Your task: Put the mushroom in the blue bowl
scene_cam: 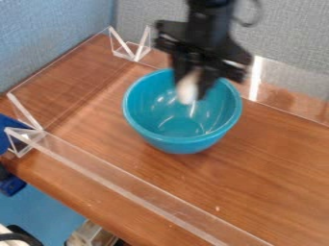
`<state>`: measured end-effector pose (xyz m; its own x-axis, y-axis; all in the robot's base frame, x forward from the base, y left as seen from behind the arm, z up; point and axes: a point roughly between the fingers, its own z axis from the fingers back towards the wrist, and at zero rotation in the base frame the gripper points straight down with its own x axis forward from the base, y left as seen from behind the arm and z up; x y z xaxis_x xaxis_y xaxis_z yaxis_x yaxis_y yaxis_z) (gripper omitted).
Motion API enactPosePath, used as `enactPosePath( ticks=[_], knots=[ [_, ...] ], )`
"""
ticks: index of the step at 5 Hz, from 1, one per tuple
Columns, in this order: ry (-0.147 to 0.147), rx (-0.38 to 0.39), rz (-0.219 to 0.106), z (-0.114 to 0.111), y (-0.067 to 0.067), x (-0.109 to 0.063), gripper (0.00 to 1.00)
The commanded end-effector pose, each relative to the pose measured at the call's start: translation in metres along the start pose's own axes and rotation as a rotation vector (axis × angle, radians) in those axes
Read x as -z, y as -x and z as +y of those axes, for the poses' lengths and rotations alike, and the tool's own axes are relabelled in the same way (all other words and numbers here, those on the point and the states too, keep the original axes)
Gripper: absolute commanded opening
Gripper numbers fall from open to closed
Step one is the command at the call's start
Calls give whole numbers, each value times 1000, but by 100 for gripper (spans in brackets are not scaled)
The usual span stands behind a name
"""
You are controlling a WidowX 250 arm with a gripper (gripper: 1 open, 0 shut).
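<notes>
The blue bowl (180,115) sits in the middle of the wooden table, turquoise and glossy. Above its far rim hangs my black gripper (191,69), pointing down. Its fingers are shut on the mushroom (190,87), whose cream-white stem hangs blurred over the bowl's inside. The mushroom's cap is hidden between the fingers. Nothing else lies in the bowl.
A low clear acrylic wall (90,168) runs along the front and left edges of the wooden table (257,183), with triangular brackets at the back left (129,44) and front left (23,139). Another clear panel (290,77) stands at the back right.
</notes>
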<state>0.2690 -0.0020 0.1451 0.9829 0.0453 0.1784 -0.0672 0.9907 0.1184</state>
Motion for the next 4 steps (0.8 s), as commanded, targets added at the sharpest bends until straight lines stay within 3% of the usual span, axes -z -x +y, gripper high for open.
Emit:
enactPosePath(
  ticks=[1, 3, 4],
  knots=[
    [7, 5, -30, -2, -7, 3, 0],
    [-11, 26, 47, -7, -15, 48, 0],
    [-10, 26, 60, -8, -16, 62, 0]
  ],
)
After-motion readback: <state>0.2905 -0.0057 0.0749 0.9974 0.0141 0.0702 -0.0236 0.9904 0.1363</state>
